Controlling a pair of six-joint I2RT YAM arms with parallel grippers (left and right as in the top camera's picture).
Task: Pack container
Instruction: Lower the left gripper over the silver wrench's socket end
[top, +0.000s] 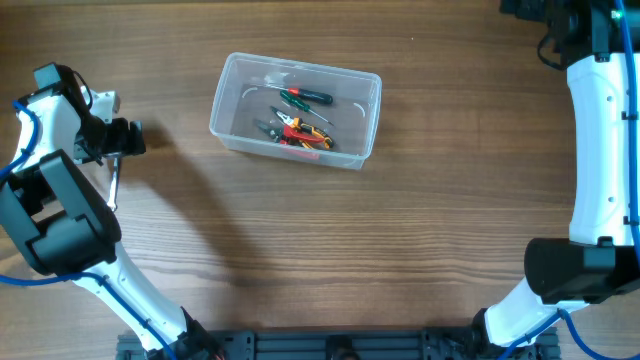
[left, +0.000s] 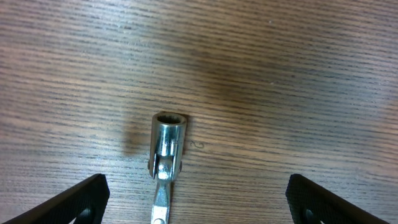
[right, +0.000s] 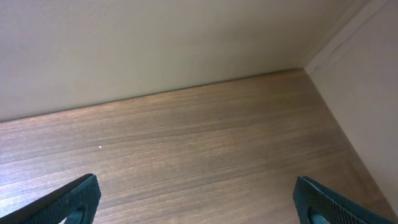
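Observation:
The container (top: 300, 64) is a clear plastic tub left of the table's middle. Inside it lie a green-handled screwdriver (top: 305, 97) and red and yellow pliers (top: 305, 135). A silver socket wrench (left: 166, 146) lies flat on the wood at the far left, its thin handle (top: 113, 187) showing from overhead. My left gripper (left: 196, 190) is open and hangs over the wrench, whose handle runs between the two black fingers without touching them. My right gripper (right: 196, 193) is open above bare wood at the far right corner, holding nothing.
The right arm (top: 600, 130) runs down the table's right side. A pale wall (right: 155, 43) meets the table just beyond the right gripper. The left arm's base (top: 232, 343) stands at the near left.

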